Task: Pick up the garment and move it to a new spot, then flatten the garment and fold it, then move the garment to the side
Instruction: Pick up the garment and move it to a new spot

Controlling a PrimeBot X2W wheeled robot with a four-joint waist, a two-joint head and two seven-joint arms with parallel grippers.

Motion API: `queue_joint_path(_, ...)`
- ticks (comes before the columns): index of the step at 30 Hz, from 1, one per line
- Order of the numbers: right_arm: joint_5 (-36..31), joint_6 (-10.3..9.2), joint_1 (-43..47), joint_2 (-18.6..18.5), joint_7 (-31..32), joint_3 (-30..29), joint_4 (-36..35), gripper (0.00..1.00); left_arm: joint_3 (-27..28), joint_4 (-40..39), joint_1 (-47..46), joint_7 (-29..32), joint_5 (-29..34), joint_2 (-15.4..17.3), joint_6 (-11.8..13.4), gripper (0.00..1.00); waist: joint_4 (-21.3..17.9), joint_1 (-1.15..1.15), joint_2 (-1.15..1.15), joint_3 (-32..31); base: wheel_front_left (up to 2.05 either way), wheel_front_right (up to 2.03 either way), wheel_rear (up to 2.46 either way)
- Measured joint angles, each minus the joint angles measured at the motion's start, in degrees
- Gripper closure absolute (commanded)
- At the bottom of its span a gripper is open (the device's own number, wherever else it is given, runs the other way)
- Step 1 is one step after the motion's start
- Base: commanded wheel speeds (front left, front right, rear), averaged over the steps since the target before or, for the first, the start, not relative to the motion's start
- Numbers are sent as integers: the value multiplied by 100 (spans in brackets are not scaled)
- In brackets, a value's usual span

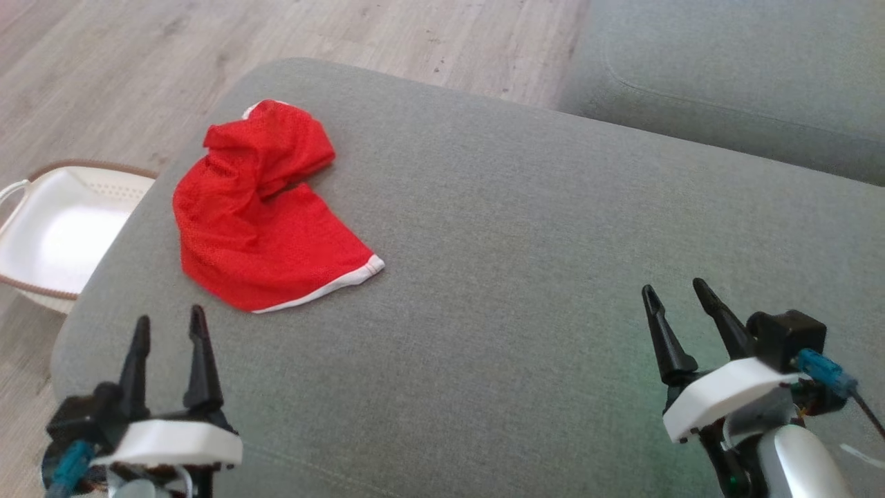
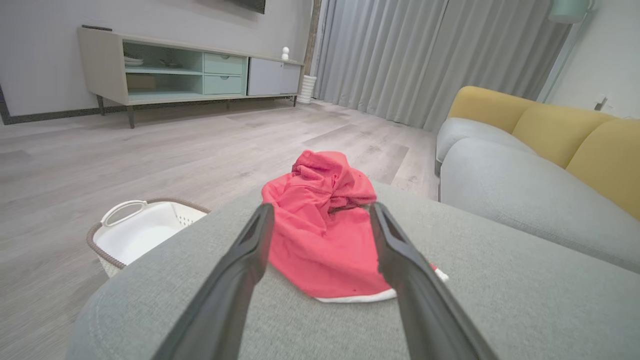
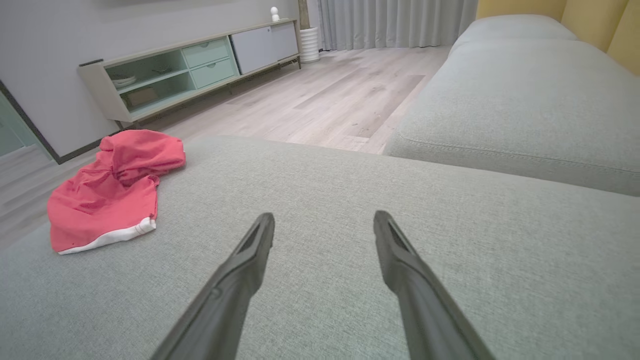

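Grey sofa cushion (image 1: 484, 297), crumpled red garment (image 1: 256, 214), left pincer (image 1: 171, 315) and right pincer (image 1: 673, 286) spread wide, empty

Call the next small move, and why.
Probably ease the left end effector forward and down onto the red garment: it lies crumpled, untouched, on the grey cushion just ahead of that open end effector; the right end effector is farther off.
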Motion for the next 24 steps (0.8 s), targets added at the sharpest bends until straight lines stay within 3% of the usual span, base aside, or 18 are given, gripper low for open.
queue_joint_path(4,7,0,0,0,-5,-10,-51,0,188,-235,-59,149,-156,49,134,0,-95,0,0,86,0,0,0)
queue_joint_path(10,-10,1,-47,-11,-3,-25,-343,0,428,-181,-1032,858,-310,503,148,0,-256,0,0,370,0,0,0)
queue_joint_path(17,-62,0,-570,-175,1,183,-684,0,800,787,-2142,1952,-975,913,-23,0,-678,1,0,886,0,0,0)
queue_joint_path(24,-60,0,-960,-224,-132,446,-876,0,1067,1648,-2372,3074,-1504,1306,-48,0,-1384,2,0,1467,0,0,0)
